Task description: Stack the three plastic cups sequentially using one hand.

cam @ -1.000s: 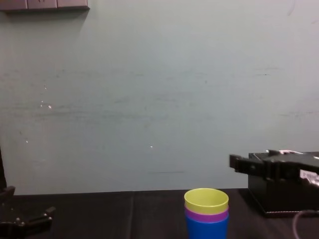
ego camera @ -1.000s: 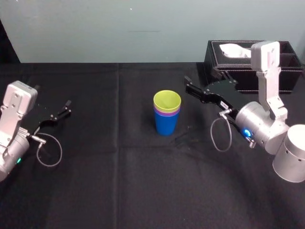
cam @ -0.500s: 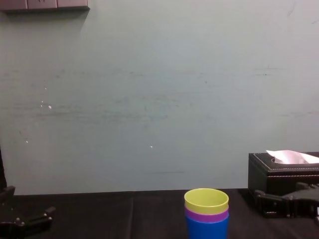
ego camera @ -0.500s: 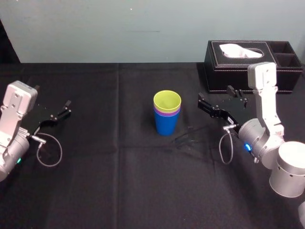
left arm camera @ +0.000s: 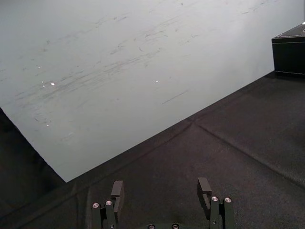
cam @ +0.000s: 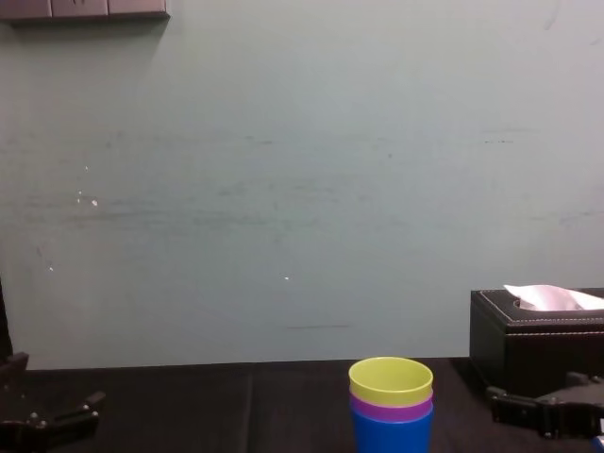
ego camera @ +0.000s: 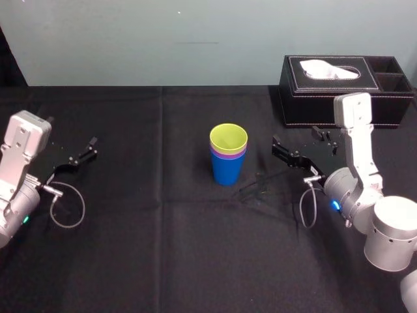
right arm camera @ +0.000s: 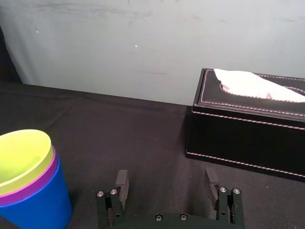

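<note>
Bare black surface (ego camera: 163, 248) lies open on every side of the nested cups (ego camera: 228, 155), which stand alone at its middle, the air above them free. The one other obstacle, a black tissue box (ego camera: 345, 91), sits at the far right near the back wall (ego camera: 150, 39), well apart from the stack. The right pincer (right arm camera: 167, 183), fingers spread, hangs just in front of the box, with an open lane of cloth to the stack's right flank. The left pincer (left arm camera: 161, 191), likewise spread, sits low near the surface's left edge, with a wide stretch of bare cloth between it and the cups.
</note>
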